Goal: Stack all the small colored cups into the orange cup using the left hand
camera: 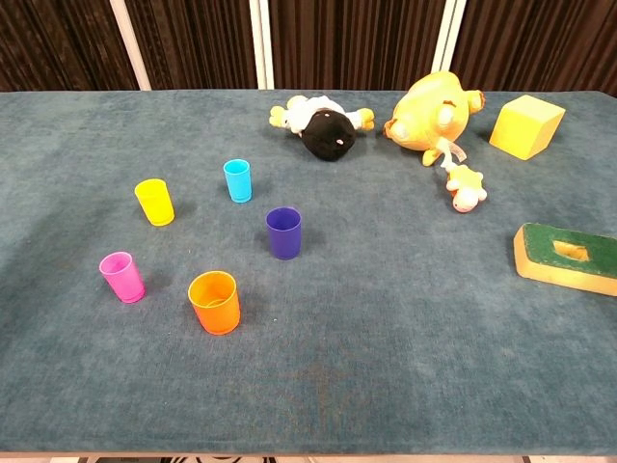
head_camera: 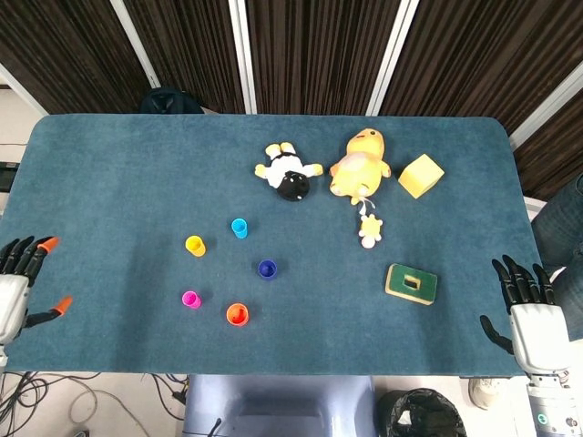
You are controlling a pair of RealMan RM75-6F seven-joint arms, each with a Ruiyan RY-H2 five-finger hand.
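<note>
Orange cup (head_camera: 237, 315) upright on the desk (head_camera: 109, 182), nothing stacked in it.
Head view: left hand (head_camera: 18, 289) empty, fingers spread, at the desk's edge well left of the cups; right hand (head_camera: 528, 314) likewise, far right. Chest view: pink cup (camera: 121, 277) stands left of the orange cup; neither hand shows.

Left hand (head_camera: 16, 284) and right hand (head_camera: 530, 314) hover, fingers spread, empty.

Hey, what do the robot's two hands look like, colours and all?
The left hand has a white palm shell, black fingers and orange fingertip caps. The right hand has the same white shell and black fingers, without orange tips, on a grey-white wrist.
</note>
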